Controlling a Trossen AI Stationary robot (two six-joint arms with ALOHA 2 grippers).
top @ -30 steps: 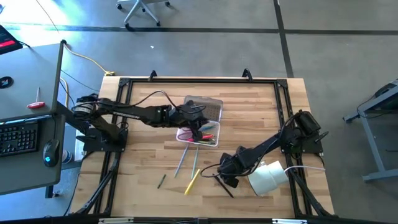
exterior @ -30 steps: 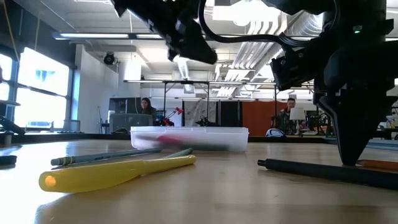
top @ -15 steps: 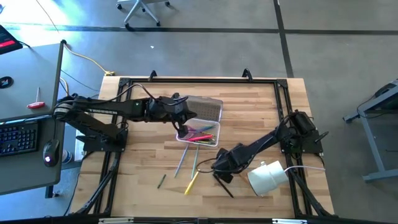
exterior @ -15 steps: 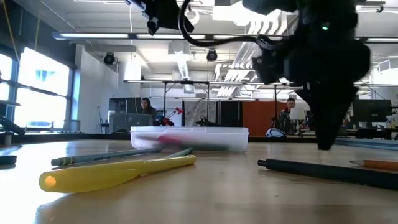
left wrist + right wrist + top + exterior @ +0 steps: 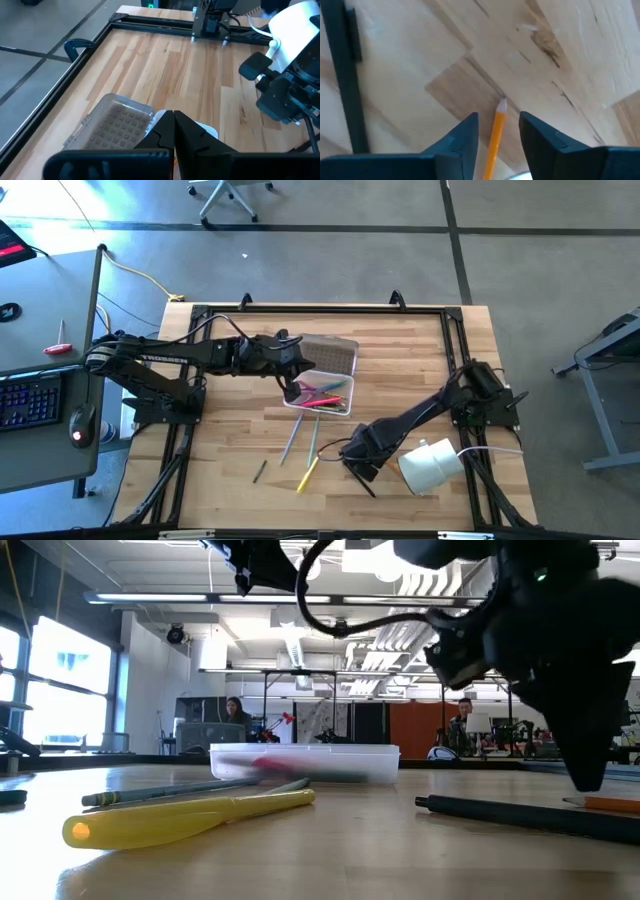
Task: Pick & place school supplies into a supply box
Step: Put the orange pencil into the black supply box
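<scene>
We see an orange pencil (image 5: 495, 135) lying flat on the table (image 5: 400, 370), between the parted fingers of the right gripper (image 5: 496, 132) — open, holding nothing yet. The supply box (image 5: 325, 395) sits well apart, mid-table, lid back, with pens inside. The left gripper (image 5: 174, 131) hovers beside it, fingers closed together and empty. Our worry: a thin pencil flat on wood may roll or slip when the fingers close, and the white roll (image 5: 428, 465) lies near.
</scene>
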